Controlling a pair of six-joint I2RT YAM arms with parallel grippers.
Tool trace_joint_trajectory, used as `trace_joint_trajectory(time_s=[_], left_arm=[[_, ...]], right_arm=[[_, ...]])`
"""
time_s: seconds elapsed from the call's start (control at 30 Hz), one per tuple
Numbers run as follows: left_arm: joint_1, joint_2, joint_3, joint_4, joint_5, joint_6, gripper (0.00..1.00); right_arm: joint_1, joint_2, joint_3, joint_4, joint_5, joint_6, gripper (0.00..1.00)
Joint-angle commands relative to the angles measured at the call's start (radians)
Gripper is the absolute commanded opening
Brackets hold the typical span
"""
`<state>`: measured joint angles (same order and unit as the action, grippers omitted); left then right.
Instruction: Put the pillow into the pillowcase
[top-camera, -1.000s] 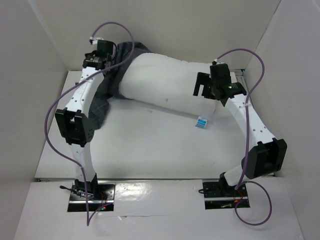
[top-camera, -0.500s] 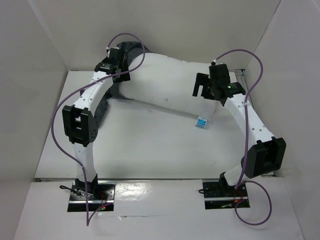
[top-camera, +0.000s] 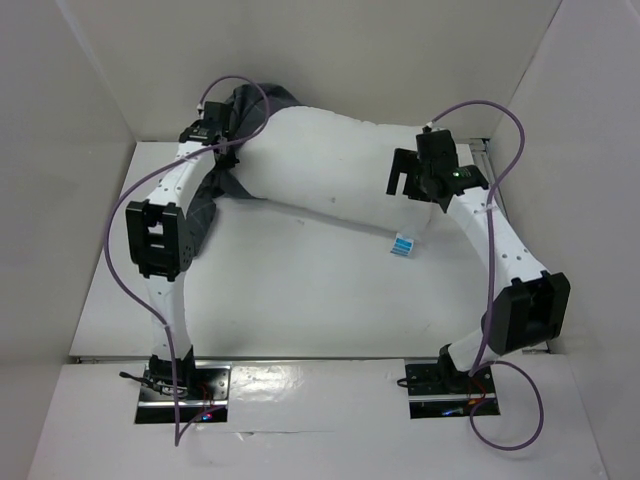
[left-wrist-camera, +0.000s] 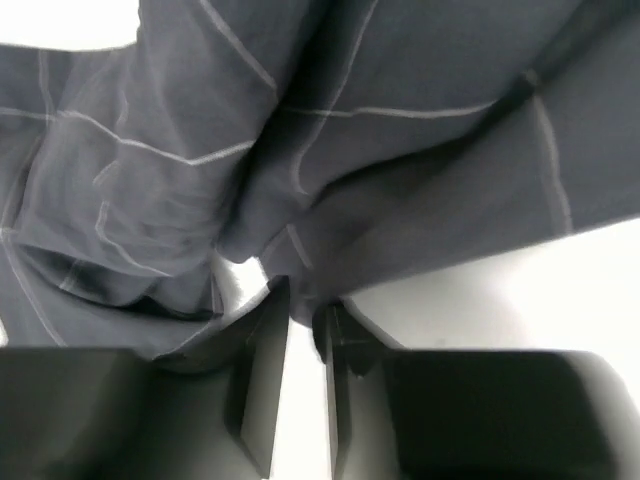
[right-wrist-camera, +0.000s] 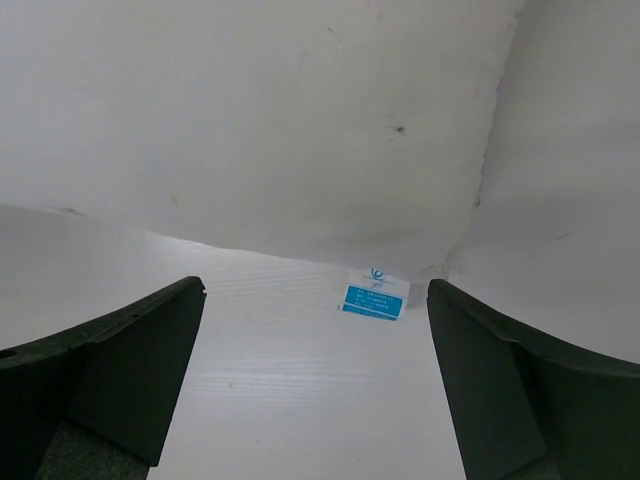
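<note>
The left tool (left-wrist-camera: 300, 300) is pinched nearly shut on a fold of the pillowcase (left-wrist-camera: 400, 120), which bunches just ahead of and above it. Over the last second it swung in toward the pillow (top-camera: 340, 170) and then drew back outward, so the cloth caps only the end beside this tool and the rest lies bare. The right tool (right-wrist-camera: 315, 290) has barely moved. It is wide open and empty, hovering over the surface (right-wrist-camera: 280, 400), with the tag (right-wrist-camera: 375, 298) just ahead and the pillow's body beyond. By my judgement the sleeving has hardly begun.

Robot lab: white-boarded enclosure (top-camera: 400, 50) around table (top-camera: 300, 290).
</note>
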<state>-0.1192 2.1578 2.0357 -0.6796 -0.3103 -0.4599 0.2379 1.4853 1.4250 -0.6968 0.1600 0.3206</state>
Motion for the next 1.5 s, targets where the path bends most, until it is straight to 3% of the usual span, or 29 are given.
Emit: trace_joint_trajectory(time_s=[0.0,0.07,0.1,0.33,0.5,0.57,0.6,0.7,0.83,0.9,0.93,0.97,1.0,1.03,1.17,1.3,1.37,1.4,1.47], left_arm=[[-0.008,-0.004,0.023,0.031,0.051,0.007,0.18],[-0.022,-0.015,0.023,0.031,0.079,0.021,0.03],[-0.04,-0.024,0.023,0.031,0.105,0.035,0.0],[-0.181,-0.056,0.07,0.029,0.203,0.096,0.0],[-0.26,-0.02,0.162,-0.008,0.273,0.106,0.0],[-0.29,0.005,0.208,-0.017,0.31,0.106,0.0],[-0.29,0.014,0.228,-0.017,0.332,0.106,0.0],[-0.32,0.04,0.288,-0.031,0.398,0.086,0.0],[-0.32,0.04,0.287,-0.031,0.367,0.076,0.0],[-0.32,0.031,0.256,-0.031,0.356,0.076,0.0],[-0.309,0.031,0.256,-0.031,0.356,0.076,0.0],[-0.3,0.022,0.241,-0.031,0.356,0.076,0.0],[-0.3,0.022,0.232,-0.031,0.367,0.076,0.0],[-0.3,0.022,0.231,-0.031,0.367,0.076,0.0],[-0.3,0.022,0.231,-0.031,0.378,0.076,0.0],[-0.3,0.031,0.231,-0.031,0.387,0.067,0.0],[-0.3,0.031,0.222,-0.031,0.396,0.067,0.0],[-0.3,0.031,0.222,-0.031,0.396,0.067,0.0],[-0.3,0.031,0.222,-0.031,0.405,0.058,0.0]], right_arm=[[-0.012,0.015,0.011,-0.029,0.093,0.02,1.0],[-0.041,0.015,0.011,-0.052,0.177,0.055,1.0],[-0.086,0.026,0.011,-0.052,0.177,0.087,1.0],[-0.199,0.079,-0.089,0.117,-0.089,0.113,1.0],[-0.19,0.289,-0.009,0.242,-0.379,0.113,0.97],[-0.178,0.3,-0.021,0.371,-0.46,0.124,0.85],[-0.167,0.3,-0.021,0.406,-0.537,0.124,0.59],[-0.118,0.259,-0.012,0.444,-0.541,0.098,0.0],[-0.109,0.193,0.018,0.34,-0.372,0.066,0.0],[-0.109,0.159,0.04,0.251,-0.18,0.066,0.32],[-0.109,0.15,0.049,0.223,-0.107,0.066,0.57],[-0.109,0.139,0.049,0.183,-0.041,0.077,0.73],[-0.109,0.139,0.08,0.162,0.022,0.09,0.87],[-0.109,0.139,0.097,0.14,0.142,0.106,0.91],[-0.141,0.264,0.21,0.065,0.272,0.14,0.95],[-0.184,0.457,0.369,-0.01,0.262,0.149,0.98],[-0.198,0.532,0.443,0.011,0.158,0.131,0.95],[-0.21,0.609,0.463,0.023,0.101,0.118,0.84],[-0.21,0.671,0.531,0.039,-0.075,0.097,0.42]])
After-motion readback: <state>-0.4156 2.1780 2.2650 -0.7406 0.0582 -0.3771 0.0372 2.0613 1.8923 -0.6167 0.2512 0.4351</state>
